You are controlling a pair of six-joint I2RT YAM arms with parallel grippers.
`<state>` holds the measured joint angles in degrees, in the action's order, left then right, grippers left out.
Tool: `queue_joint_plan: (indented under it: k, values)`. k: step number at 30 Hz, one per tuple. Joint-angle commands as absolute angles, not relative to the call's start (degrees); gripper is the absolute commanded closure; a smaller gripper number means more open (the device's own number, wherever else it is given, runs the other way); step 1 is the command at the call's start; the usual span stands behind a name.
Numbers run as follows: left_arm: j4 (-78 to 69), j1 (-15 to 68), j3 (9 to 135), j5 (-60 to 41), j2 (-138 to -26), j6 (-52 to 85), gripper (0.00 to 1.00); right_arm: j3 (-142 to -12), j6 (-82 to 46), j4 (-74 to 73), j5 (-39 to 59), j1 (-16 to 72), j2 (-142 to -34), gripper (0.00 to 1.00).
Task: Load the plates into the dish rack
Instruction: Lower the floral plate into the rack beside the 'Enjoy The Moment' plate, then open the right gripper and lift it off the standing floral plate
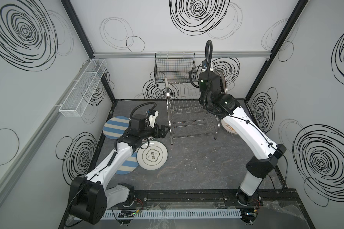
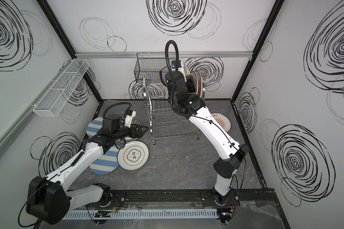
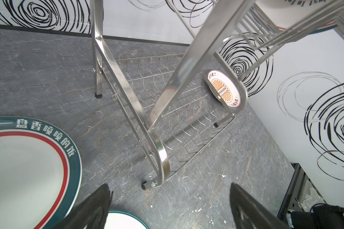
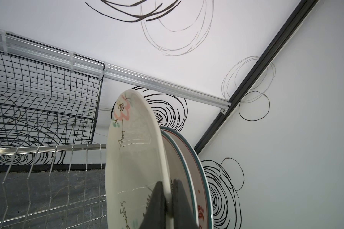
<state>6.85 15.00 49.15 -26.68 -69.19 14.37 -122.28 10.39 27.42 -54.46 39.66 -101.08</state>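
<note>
Near the back edge of the bench (image 1: 187,174), both top views: right arm's up at the dish rack (image 1: 189,119), and a striped plate (image 1: 113,126) lies by the left edge. Left wrist: left fingers (image 3: 95,204) spread, empty. Right wrist: your right fingers (image 4: 157,202) pinch the floral plate (image 4: 135,158) upright beside two racked plates (image 4: 177,162). You're mid-slotting, I'd say; next, ease it between the wires, then let go.

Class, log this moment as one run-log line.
right end effector: shut on floral plate, upright at dish rack top tier | beside it: green-rimmed plate | left end effector: open, empty
</note>
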Motion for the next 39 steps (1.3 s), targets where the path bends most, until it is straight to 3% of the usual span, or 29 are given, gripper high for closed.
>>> queue_joint_plan:
  k: [1,35,39]
  values:
    - [5.2,15.4,48.6,-26.3,-68.2,13.8,0.04,-123.4,9.0,21.5,-55.6,38.7,-99.9,1.00]
    - [4.9,15.3,48.3,-26.8,-68.3,14.0,0.04,-121.4,2.8,26.1,-52.0,35.9,-102.4,1.00]
    - [4.9,15.4,48.3,-26.8,-68.2,14.0,0.04,-119.7,2.4,25.9,-51.9,36.1,-101.2,0.87]
